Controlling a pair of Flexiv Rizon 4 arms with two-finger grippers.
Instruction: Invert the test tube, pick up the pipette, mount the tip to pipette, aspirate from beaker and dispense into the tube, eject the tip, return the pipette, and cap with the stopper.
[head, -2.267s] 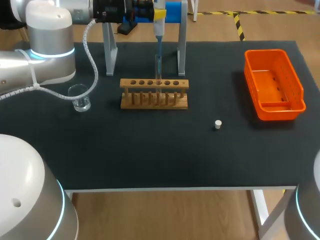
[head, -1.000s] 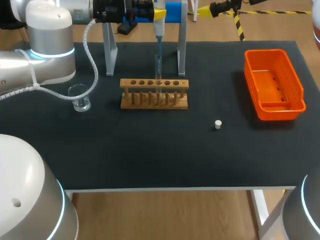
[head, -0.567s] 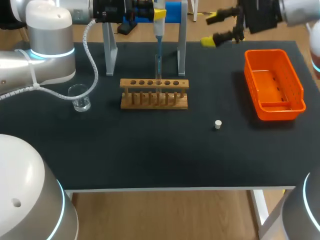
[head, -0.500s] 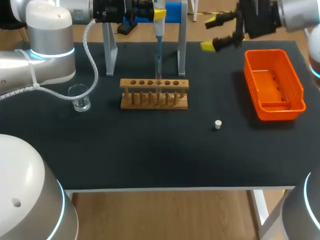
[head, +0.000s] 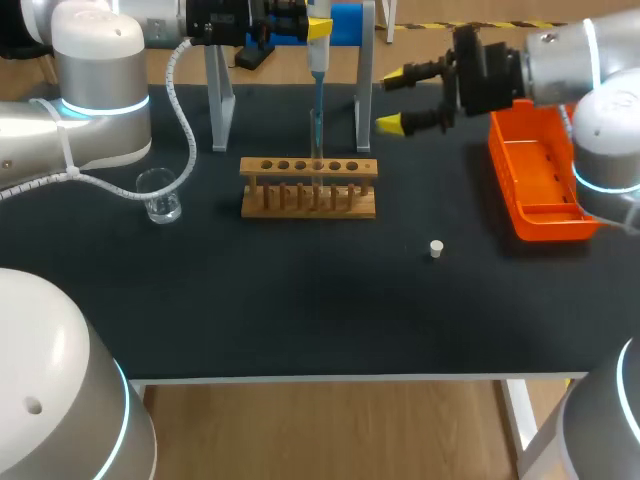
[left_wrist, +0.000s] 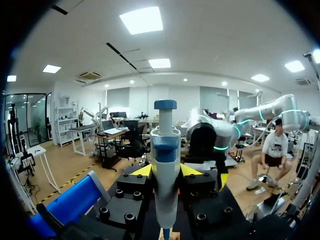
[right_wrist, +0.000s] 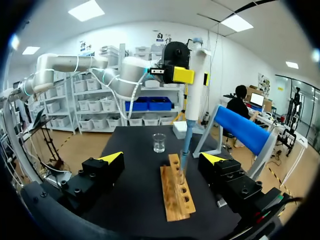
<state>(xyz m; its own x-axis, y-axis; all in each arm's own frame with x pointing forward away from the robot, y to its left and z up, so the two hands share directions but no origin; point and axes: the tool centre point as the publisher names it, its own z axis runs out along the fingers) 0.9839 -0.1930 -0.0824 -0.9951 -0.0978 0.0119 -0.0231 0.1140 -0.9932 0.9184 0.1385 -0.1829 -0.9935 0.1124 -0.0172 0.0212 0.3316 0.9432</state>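
- Black matte table (head: 300, 310) — dark top, pale edge.
- Light wooden test-tube rack (head: 309, 187), centre, toward the far side.
- Clear glass beaker (head: 160, 195) left of it, apart.
- Small white cylindrical stopper (head: 436, 248) — alone, right of the rack, nearer the front edge.
- Orange plastic bin (head: 556, 226), right side.
- Grey metal stand (head: 219, 100) behind the rack.

Grey robot arms (head: 100, 110): two, one from each side of the bench.
Yellow-tipped fingers (head: 392, 123): four, two on each arm.
White and blue plastic pipette (head: 317, 60): one.
Clear glass test tube (head: 314, 145): one.
Light wooden tube rack (head: 308, 187): one, with six round holes in its top bar.
Small clear glass beaker (head: 160, 195): one.
Small white round stopper (head: 436, 248): one.
Orange plastic rectangular bin (head: 548, 180): one.
Silver metal stand (head: 364, 100): one, with two legs in view.
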